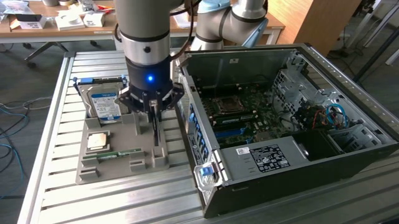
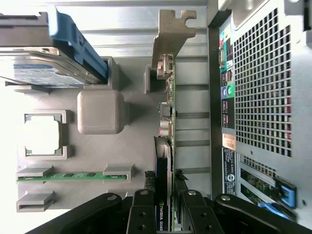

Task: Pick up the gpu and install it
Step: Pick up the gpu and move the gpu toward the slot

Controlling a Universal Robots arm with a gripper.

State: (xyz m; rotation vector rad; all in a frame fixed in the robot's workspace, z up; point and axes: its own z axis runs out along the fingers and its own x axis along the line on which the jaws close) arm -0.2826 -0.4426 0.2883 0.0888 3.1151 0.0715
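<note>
The gpu (image 1: 156, 133) is a thin dark card standing on edge in a slot along the grey holder tray (image 1: 93, 173), on the side nearest the computer case. In the wrist view the gpu (image 2: 168, 105) runs lengthwise, its tan metal bracket (image 2: 170, 34) at the far end. My gripper (image 1: 154, 111) comes straight down over the card. Its black fingers (image 2: 141, 212) sit on both faces of the card's near end, so the gripper (image 2: 165, 214) is shut on it. The card still rests in its slot.
The tray also holds a hard drive (image 1: 104, 106) with a blue-white label, a square processor chip (image 1: 98, 140) and a green memory stick (image 1: 112, 154). The opened computer case (image 1: 281, 116) lies close beside the tray on the exterior view's right, motherboard (image 1: 240, 114) exposed. Everything rests on a slatted metal table (image 1: 124, 200).
</note>
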